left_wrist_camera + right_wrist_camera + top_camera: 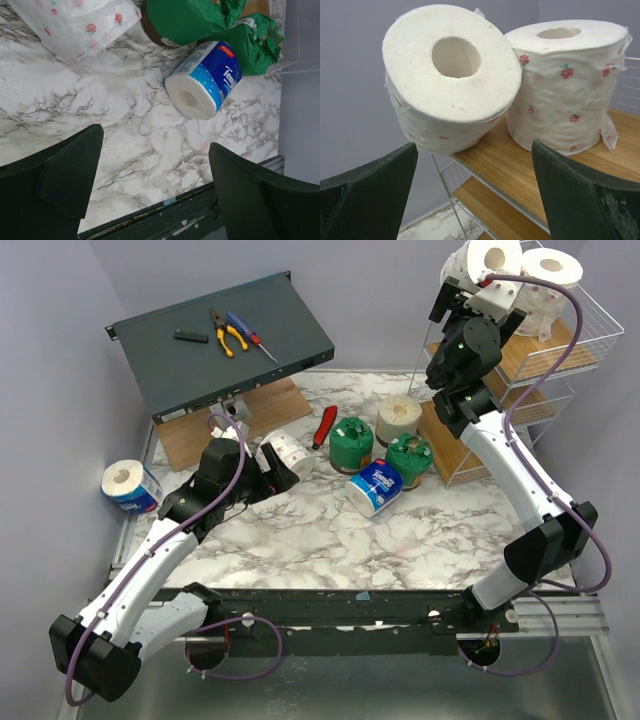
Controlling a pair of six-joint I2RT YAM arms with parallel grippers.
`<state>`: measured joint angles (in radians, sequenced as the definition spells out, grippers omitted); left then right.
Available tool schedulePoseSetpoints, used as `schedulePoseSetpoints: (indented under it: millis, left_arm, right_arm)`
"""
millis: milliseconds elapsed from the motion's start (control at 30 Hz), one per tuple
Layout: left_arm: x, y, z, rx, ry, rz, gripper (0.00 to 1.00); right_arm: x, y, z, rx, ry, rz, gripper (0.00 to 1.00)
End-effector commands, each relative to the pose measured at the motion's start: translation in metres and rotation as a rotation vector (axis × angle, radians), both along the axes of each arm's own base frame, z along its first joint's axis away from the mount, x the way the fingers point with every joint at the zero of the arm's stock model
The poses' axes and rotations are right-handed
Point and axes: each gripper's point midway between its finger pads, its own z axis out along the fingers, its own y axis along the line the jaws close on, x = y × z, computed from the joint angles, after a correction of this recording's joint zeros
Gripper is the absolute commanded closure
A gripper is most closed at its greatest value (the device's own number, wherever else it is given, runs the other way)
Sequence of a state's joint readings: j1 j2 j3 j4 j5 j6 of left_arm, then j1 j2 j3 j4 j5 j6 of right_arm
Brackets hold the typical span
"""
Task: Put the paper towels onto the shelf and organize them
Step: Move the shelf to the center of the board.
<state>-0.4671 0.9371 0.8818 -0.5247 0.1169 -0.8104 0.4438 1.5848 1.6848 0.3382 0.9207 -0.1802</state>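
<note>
Two fat white paper towels (565, 85) speckled with pink roses sit on the shelf (545, 170) top wood tier — one upright, one tilted over its edge. Left hand (155, 139) and right hand (474, 150) both released, empty.

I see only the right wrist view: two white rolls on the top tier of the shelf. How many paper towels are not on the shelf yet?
Observer: Six are off the shelf.
Operator: Where is the farthest one?
Observer: A blue roll sits beyond the left edge of the marble table.
Operator: Is the left end effector busy?
Observer: No, the left end effector is open and empty, close to a white roll.
</note>
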Motion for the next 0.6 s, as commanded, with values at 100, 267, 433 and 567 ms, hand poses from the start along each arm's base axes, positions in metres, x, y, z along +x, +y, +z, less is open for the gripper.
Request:
schedulePoseSetpoints:
  millis: [100,267,433,567]
  left_arm:
    - [-0.002,0.000,-0.010,0.028,0.015,-0.020,0.09]
    - [-0.002,0.001,-0.012,0.036,0.018,-0.018,0.09]
    - [-0.001,0.001,-0.014,0.041,0.022,-0.017,0.09]
    - [0.000,0.001,-0.015,0.046,0.024,-0.014,0.09]
  right_arm:
    - [0.018,0.001,0.013,-0.016,-0.048,0.012,0.02]
    - [0.023,0.003,0.023,-0.046,-0.085,0.007,0.02]
    - [0.026,0.005,0.029,-0.079,-0.102,0.006,0.02]
    - [0.027,0.002,0.034,-0.112,-0.110,-0.025,0.02]
